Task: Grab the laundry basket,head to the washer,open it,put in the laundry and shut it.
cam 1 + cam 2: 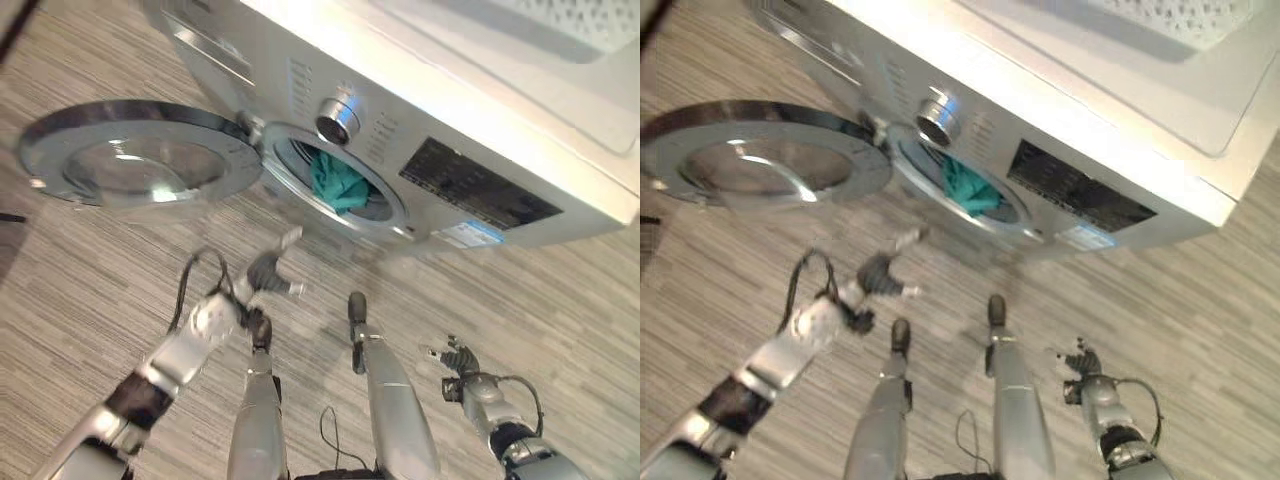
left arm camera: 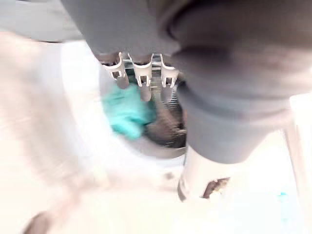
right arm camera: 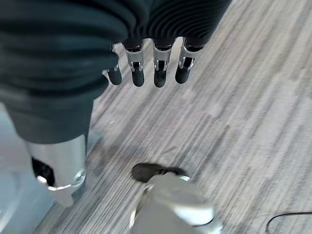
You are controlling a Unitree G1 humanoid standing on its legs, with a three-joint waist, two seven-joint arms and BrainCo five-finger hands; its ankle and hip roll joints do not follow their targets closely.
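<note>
Across the upper half of the head views stands the silver washer [image 1: 470,140], its round door [image 1: 135,155] swung wide to the upper left of the frame, glass face up toward the camera. Just right of the door hinge is the drum opening [image 1: 335,180], with teal laundry [image 1: 338,183] bunched inside it and bulging toward the rim; a chrome dial [image 1: 337,118] sits just above the opening, and a dark control panel [image 1: 478,184] runs along the front toward the right. On top of the washer, at the upper right of the frame, lies a pale object with a perforated surface [image 1: 1175,15], too cropped to identify. The left hand [image 1: 272,272] hangs below the drum opening, centre-left of the frame, apart from the washer and above the striped grey floor [image 1: 560,310]; its fingers [image 2: 142,78] stand out loosely in a row in its wrist view, with the teal cloth showing past them in the drum, and it holds nothing. The right hand [image 1: 455,358] is low at the lower right of the frame, well apart from the washer, over bare floor; in its wrist view the dark-tipped fingers [image 3: 158,73] hang relaxed and spread in a row, holding nothing
</note>
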